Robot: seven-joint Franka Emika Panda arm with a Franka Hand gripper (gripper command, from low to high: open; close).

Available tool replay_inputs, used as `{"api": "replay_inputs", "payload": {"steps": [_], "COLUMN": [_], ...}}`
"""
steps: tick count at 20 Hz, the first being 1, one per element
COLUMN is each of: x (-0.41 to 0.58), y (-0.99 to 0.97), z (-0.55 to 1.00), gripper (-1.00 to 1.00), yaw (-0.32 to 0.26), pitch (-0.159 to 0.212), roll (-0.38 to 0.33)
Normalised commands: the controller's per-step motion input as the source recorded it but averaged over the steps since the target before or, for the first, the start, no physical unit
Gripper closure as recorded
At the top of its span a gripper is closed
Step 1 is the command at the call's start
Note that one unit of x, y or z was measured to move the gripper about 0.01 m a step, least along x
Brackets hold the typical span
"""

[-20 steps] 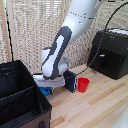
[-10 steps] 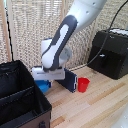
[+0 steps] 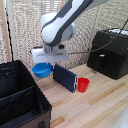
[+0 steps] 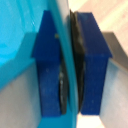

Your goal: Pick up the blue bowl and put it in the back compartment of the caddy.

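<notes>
Nearest the exterior camera, at the lower left of the frame, the caddy [image 3: 20, 107] sits on the wooden table [image 3: 100, 107], its fabric partition crossing it; the back compartment [image 3: 12, 80], as I take it, is the section farther from the camera. Just beyond the caddy's upper right corner the blue bowl [image 3: 42, 69] now hangs clear of the table, where half a second ago it sat lower, near the surface. The gripper [image 3: 48, 59] is pinching the bowl's rim; the wrist view shows the blue finger pads [image 4: 49, 70] pressed on either side of the thin wall of the bowl [image 4: 20, 45]. The lift is still under way, and carrying it leftward over the caddy should follow. Farther right lean a dark-blue slab [image 3: 65, 77] and a red cup [image 3: 83, 84], with a black hard case [image 3: 109, 52] behind.
</notes>
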Motion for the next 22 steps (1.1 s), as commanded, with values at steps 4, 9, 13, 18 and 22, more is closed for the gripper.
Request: {"api": "replay_inputs", "payload": {"steps": [4, 9, 13, 18, 22], "x": [0.145, 0.13, 0.135, 0.206, 0.316], "y": [0.1, 0.63, 0.85, 0.93, 0.94], "z": [0.97, 0.91, 0.52, 0.18, 0.0], "gripper": [1.0, 1.0, 1.0, 1.0, 1.0], "yaw": [-0.004, 0.0, 0.0, 0.0, 0.0], "pitch": [0.056, 0.019, 0.0, 0.0, 0.0], "roll": [0.05, 0.021, 0.039, -0.006, -0.026]}}
